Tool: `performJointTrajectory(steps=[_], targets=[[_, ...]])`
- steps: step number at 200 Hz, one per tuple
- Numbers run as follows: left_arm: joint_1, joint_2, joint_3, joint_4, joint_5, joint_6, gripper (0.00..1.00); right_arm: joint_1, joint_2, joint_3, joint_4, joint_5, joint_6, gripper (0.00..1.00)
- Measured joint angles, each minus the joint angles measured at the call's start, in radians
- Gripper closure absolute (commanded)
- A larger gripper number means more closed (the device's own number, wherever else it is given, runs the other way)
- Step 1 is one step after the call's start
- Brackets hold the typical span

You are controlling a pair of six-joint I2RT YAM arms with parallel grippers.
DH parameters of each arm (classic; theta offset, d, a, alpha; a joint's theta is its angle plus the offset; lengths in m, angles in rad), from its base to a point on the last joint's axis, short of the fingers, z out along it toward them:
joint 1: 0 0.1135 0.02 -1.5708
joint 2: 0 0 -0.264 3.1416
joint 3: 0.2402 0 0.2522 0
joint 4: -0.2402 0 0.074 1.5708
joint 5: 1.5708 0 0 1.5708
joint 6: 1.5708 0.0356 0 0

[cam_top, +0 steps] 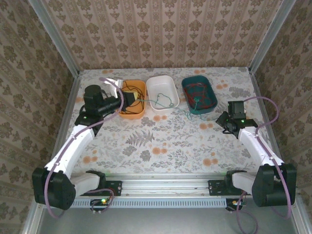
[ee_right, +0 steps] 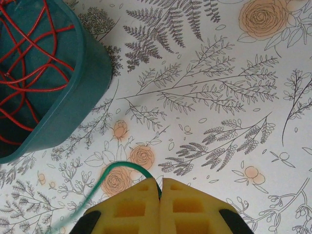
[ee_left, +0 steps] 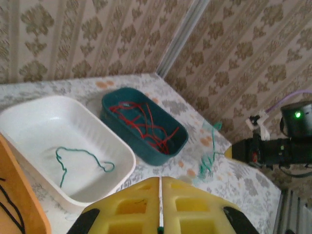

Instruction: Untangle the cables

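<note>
Red cables (cam_top: 197,92) (ee_left: 146,122) (ee_right: 29,53) lie coiled in the teal tray (cam_top: 210,90) (ee_left: 146,151) (ee_right: 78,97). A black cable (cam_top: 130,92) (ee_left: 9,204) rests in the orange tray (cam_top: 139,113). One green cable (cam_top: 168,101) (ee_left: 83,158) loops inside the white tray (cam_top: 161,79) (ee_left: 29,112). My left gripper (cam_top: 135,100) (ee_left: 160,179) hovers over the orange tray's right edge, shut, with a speck of green cable pinched deep between its fingers. My right gripper (cam_top: 221,122) (ee_right: 160,180) is low over the table, right of the teal tray, shut on a green cable (ee_right: 122,168) that arcs off to the left.
Green cable strands (cam_top: 192,117) (ee_left: 207,163) trail on the flowered tablecloth (cam_top: 161,141) between the teal tray and my right gripper. The three trays stand in a row at the back. Patterned walls (cam_top: 161,29) close in the back and both sides.
</note>
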Motion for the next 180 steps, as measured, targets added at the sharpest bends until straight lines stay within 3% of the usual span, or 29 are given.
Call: performJointTrajectory(steps=[66,123,180], targets=[[0.265,-0.121,-0.093,0.223,0.032,-0.215,1.0,-0.049,0.001,-0.001,-0.001,-0.009,0.015,1.0],[0.388,-0.216,-0.093,0.225,-0.007,-0.275,1.0,-0.088,0.014,-0.001,0.002,-0.049,0.038,1.0],[0.491,-0.222,-0.163,0.316,-0.016,-0.426,1.0,-0.151,0.037,-0.001,0.019,-0.164,0.085,1.0]])
